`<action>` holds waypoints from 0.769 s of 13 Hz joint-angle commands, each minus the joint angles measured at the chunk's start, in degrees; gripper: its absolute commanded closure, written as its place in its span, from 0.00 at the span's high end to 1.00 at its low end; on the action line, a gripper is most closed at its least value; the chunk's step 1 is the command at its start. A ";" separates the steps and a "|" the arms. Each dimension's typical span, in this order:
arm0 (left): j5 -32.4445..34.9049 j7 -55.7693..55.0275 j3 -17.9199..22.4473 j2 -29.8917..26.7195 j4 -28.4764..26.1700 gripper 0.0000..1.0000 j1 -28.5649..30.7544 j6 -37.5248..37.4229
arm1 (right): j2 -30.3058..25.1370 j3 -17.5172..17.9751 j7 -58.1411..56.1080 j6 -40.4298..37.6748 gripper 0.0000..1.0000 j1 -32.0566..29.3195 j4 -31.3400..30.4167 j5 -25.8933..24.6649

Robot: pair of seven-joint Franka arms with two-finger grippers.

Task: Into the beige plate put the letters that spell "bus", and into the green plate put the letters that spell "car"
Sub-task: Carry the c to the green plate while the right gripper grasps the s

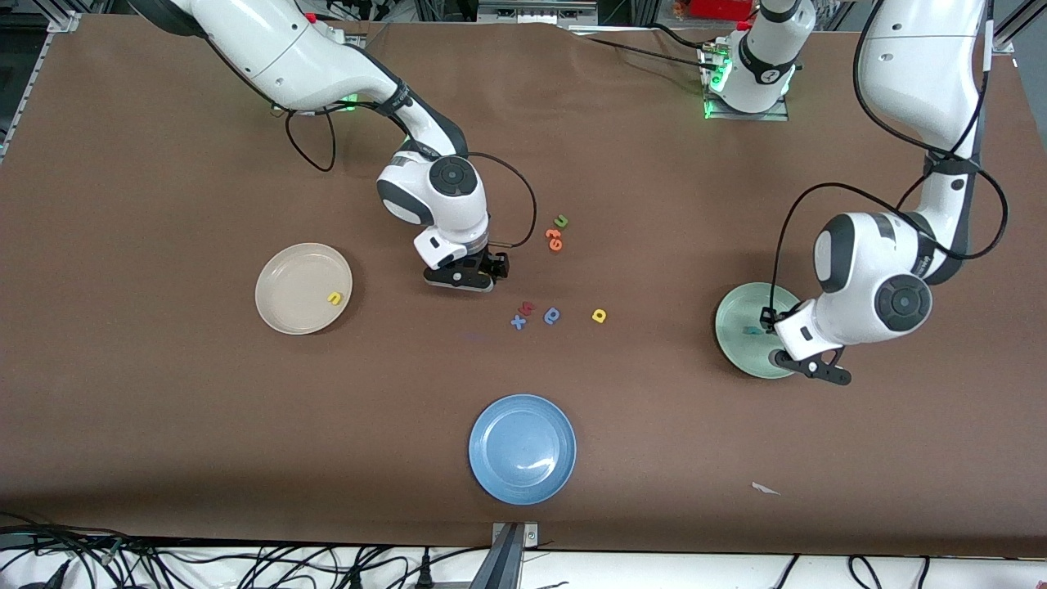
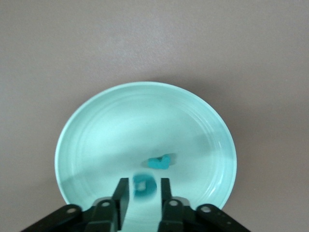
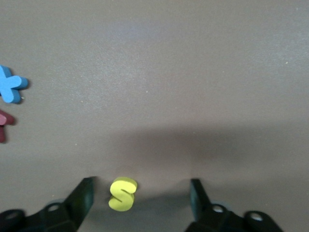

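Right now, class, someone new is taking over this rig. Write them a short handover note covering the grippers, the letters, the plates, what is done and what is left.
Left gripper: over the green plate, jaws slightly apart around a teal letter. Another teal letter lies in that plate.
Right gripper: open, low at the table, straddling the yellow s.
Done: yellow u lies in the beige plate.
Left: s and b to beige. Yellow a, lying on the table, to green. The b is not in sight.
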 commanded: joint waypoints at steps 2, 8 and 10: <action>0.68 -6.29 -0.61 -2.68 -1.24 1.00 -1.67 1.51 | 0.91 -0.47 1.65 0.23 0.73 0.81 1.39 -1.63; -1.77 -42.74 -5.52 6.09 8.68 1.00 -11.42 1.69 | 0.91 -0.38 1.83 0.23 0.33 0.81 1.39 -1.11; -2.13 -51.63 -5.80 8.91 12.46 1.00 -14.58 1.69 | 0.83 -0.38 2.26 0.15 0.26 0.81 1.48 -1.02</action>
